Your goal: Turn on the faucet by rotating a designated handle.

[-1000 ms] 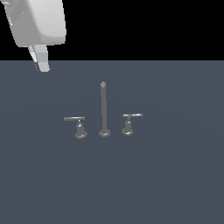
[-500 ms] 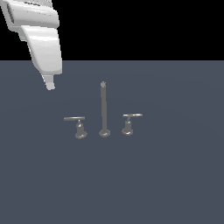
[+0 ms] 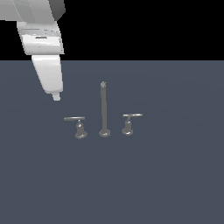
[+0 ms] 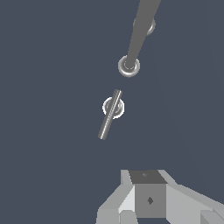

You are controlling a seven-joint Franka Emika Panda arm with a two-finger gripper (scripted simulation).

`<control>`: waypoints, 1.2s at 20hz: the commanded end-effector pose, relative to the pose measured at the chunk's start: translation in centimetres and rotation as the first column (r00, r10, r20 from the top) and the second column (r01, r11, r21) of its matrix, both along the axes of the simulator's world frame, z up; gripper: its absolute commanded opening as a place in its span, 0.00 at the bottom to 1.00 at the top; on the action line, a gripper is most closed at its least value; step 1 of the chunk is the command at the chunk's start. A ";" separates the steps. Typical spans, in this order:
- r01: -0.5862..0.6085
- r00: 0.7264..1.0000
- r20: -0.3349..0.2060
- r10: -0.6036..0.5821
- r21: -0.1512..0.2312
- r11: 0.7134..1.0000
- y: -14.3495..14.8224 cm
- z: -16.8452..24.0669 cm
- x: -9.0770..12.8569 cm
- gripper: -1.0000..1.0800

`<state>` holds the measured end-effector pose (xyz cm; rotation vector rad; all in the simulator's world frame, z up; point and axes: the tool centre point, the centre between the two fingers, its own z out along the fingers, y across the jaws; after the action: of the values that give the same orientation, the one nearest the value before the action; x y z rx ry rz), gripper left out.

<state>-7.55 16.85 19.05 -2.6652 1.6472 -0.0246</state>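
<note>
Fingers seen only as a single pale tip (image 3: 56, 97) below the white arm in the exterior view; whether they are apart or together cannot be told, and nothing is between them. Gripper (image 3: 56, 98) hangs in the air, above and toward the exterior view's left of the faucet, touching nothing. Faucet stands on a flat dark grey-blue surface (image 3: 175, 175): a tall thin spout post (image 3: 103, 109), upright on a flared foot, with one short lever handle on each side, all three bases roughly in a row. Designated handle (image 3: 77, 124) is the one on the exterior view's left, nearest the gripper; its thin flat bar lies level across a cone base. Twin lever handle (image 3: 130, 122) sits on the exterior view's right of the post. Wrist view looks down on the designated handle (image 4: 110, 113), bar extending off to one side of its round base, with the spout post foot (image 4: 129, 66) just beyond it, the two apart.
</note>
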 end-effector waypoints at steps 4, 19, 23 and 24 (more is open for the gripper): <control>0.088 0.996 -0.004 -0.088 0.000 0.996 0.1 -2.5 2.0 0.00; 0.318 0.948 -0.015 -0.318 -0.002 0.948 -0.6 -9.1 7.2 0.00; 0.349 0.937 -0.017 -0.349 -0.001 0.937 -0.8 -10.0 7.9 0.00; 0.354 0.935 -0.017 -0.354 -0.001 0.935 -0.8 -10.2 8.0 0.00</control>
<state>0.22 16.06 9.16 -2.3445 2.0942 -0.0024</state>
